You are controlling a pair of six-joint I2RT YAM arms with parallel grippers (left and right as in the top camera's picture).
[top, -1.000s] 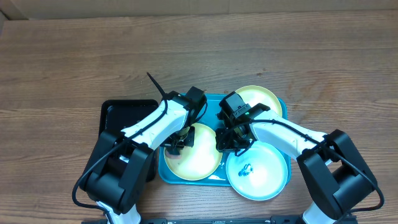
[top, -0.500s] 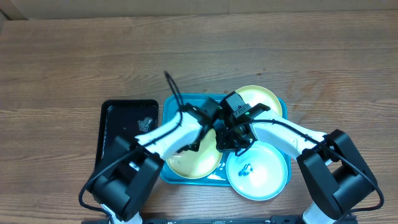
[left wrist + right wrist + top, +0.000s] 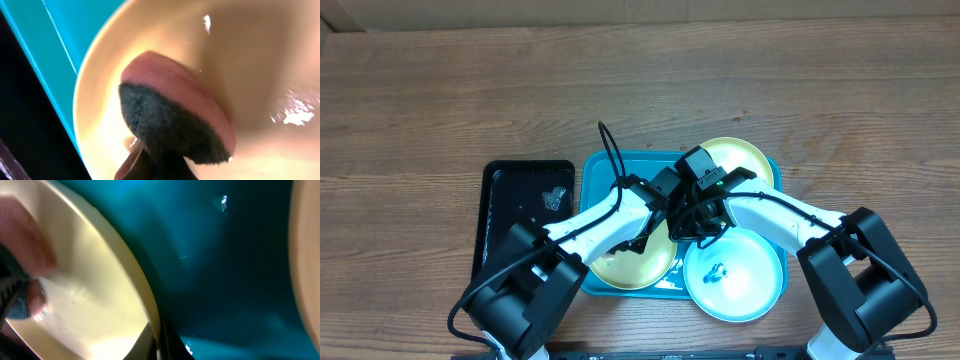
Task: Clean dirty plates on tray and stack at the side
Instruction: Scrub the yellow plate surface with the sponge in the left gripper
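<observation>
A cyan-blue tray (image 3: 592,170) holds three dirty plates. The front-left yellow-green plate (image 3: 625,262) is gripped at its right rim by my right gripper (image 3: 686,232), which is shut on it; the rim (image 3: 150,315) runs down between the dark fingers of the right gripper (image 3: 158,342). My left gripper (image 3: 646,236) is shut on a pink sponge (image 3: 170,115), dark scouring side up, pressed into that plate (image 3: 250,60). A second yellow-green plate (image 3: 742,160) lies at the back right. A light blue plate (image 3: 740,285) with a dark scribble sits front right.
A smaller black tray (image 3: 500,230) with a pale patch (image 3: 557,198) in it lies just left of the cyan tray. Wooden table (image 3: 640,90) stretches behind and to both sides. The two arms cross close together over the tray's middle.
My left gripper has slid the sponge a little way across the yellow-green plate. The right arm has stayed still.
</observation>
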